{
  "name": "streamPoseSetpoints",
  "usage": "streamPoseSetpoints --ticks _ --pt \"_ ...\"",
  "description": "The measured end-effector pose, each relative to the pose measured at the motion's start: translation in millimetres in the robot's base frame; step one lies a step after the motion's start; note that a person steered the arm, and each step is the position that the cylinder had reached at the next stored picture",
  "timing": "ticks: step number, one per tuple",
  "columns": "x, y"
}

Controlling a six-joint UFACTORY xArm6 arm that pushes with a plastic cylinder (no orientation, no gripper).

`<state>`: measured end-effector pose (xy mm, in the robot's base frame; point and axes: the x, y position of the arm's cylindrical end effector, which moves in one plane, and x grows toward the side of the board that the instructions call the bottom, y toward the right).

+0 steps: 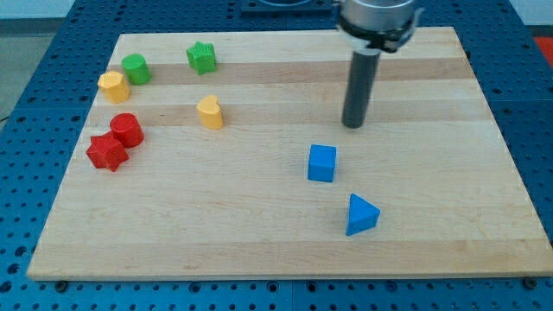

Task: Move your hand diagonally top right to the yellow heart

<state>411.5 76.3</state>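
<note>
My tip (353, 125) rests on the wooden board (259, 242), well to the view's right of the yellow heart (210, 112) and only a little lower in the view than it; the rod rises straight up from the tip to the arm's grey collar at the view's top; there is no hand to open or close, only this bare rod end, and it touches no block.

The yellow heart stands upright in the board's left half, apart from every other block; to the heart's upper left sits the green star (201, 57); further to the heart's left, the green cylinder (136, 68) and the yellow block (113, 86), its shape hard to make out, sit just beside each other, perhaps touching; to the heart's lower left the red cylinder (126, 130) and the red star (107, 152) are pressed together.

To the heart's lower right lies the blue cube (321, 162), below my tip and slightly to its left; the blue triangle (361, 214) lies further to the heart's lower right, near the cube but apart from it.
</note>
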Motion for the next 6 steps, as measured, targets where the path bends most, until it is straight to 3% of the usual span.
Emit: streamPoseSetpoints --ticks 1,2,4,6 --pt "34 -8" --pt "37 -24" --pt "-60 -99" --pt "-105 -137"
